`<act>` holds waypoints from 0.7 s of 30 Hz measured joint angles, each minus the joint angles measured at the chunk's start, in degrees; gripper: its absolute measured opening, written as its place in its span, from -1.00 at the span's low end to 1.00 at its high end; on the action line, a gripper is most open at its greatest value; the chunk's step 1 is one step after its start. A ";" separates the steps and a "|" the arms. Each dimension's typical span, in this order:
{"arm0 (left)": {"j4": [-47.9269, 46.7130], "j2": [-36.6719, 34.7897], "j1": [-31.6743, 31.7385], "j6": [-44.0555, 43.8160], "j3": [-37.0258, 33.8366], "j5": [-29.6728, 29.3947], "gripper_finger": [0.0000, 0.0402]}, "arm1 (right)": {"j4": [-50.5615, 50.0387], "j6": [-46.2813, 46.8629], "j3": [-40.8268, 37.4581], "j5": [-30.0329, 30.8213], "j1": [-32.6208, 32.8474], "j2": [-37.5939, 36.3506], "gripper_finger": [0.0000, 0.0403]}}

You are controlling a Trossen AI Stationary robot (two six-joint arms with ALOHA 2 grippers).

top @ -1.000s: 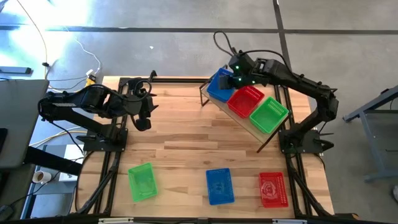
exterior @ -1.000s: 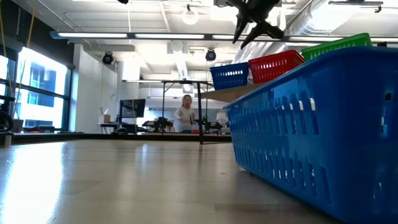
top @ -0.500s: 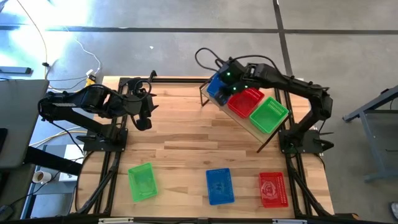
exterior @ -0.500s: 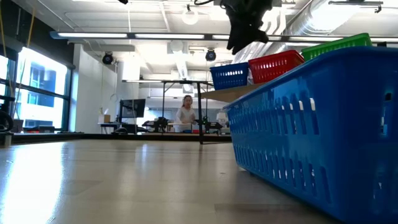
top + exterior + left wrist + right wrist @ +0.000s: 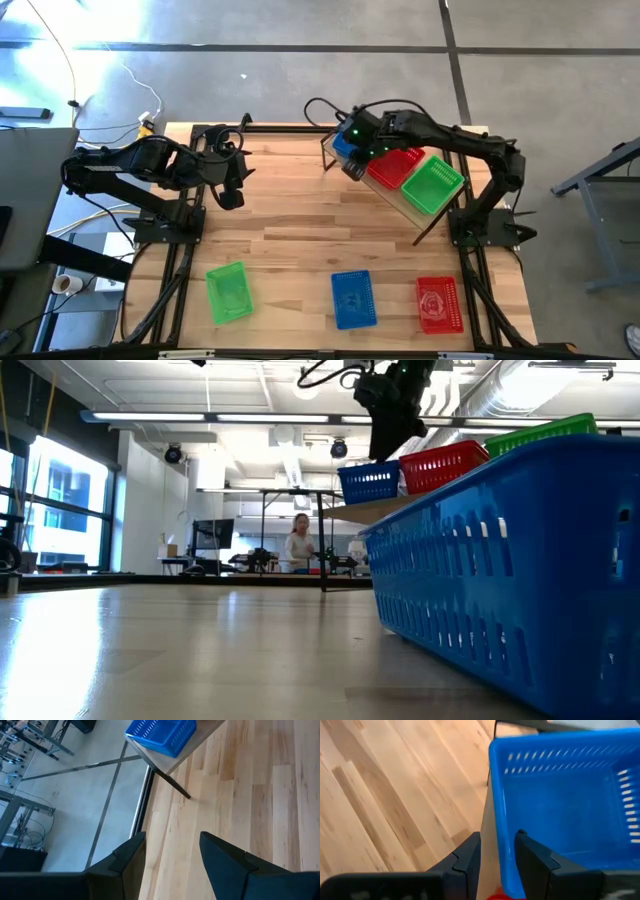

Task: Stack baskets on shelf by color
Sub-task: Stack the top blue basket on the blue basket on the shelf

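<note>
On the left side of the table (image 5: 300, 215), the left gripper (image 5: 231, 190) waits above bare wood, well apart from every basket. Its arm holds it high and reaches toward the table's middle. In its wrist view the two fingers (image 5: 224, 862) are spread, with nothing between them, and they point toward the shelf corner where the blue basket stands.

Along the near edge of the table, three single baskets lie on the wood: a green basket (image 5: 229, 291) at the left, a blue one (image 5: 353, 298) in the middle and a red one (image 5: 438, 303) at the right. They are apart from each other.

At the far right part of the table stands the shelf (image 5: 399, 199), set at a slant. On it, in one row, are the blue basket (image 5: 565, 810), the red basket (image 5: 398, 163) and the green basket (image 5: 433, 184), side by side. The right arm stretches from its base across the shelf, bent at the elbow. The right gripper (image 5: 353, 160) is at the outer end of the blue basket. Its fingers (image 5: 468, 857) are a little apart, one on each side of that basket's end wall; I cannot tell if they touch it.

No writing can be read on the baskets or the shelf.
</note>
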 joint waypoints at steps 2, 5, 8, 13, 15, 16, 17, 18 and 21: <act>0.02 0.01 -0.01 0.00 0.00 0.00 -0.12 | -0.95 -0.02 0.00 0.29 0.04 0.78 -0.48; 0.02 -0.01 -0.01 -0.02 0.00 -0.02 -0.12 | -1.10 0.35 0.00 0.29 0.02 1.78 -0.48; 0.04 -0.01 -0.01 -0.02 0.00 -0.02 -0.12 | -0.46 0.59 0.00 0.89 0.00 2.38 -0.50; 0.04 -0.01 -0.01 -0.08 0.00 -0.02 -0.12 | -0.40 1.97 0.00 1.80 -0.03 3.43 -0.61; 0.04 0.01 -0.01 -0.05 0.00 -0.02 -0.12 | -0.34 1.97 0.00 1.78 -0.03 4.05 -0.68; 0.04 0.01 -0.01 -0.07 0.00 -0.02 -0.12 | -0.11 1.99 0.00 1.73 -0.03 4.32 -0.72; 0.04 -0.01 -0.01 -0.11 0.00 -0.02 -0.12 | 0.30 2.17 0.00 1.61 -0.03 4.56 -0.76; 0.06 0.01 -0.01 -0.11 0.00 -0.02 -0.12 | 0.83 2.50 0.00 1.47 -0.03 4.74 -0.80; 0.07 0.01 -0.01 -0.14 0.00 -0.02 -0.12 | 2.81 2.74 0.00 1.19 -0.03 4.83 -0.92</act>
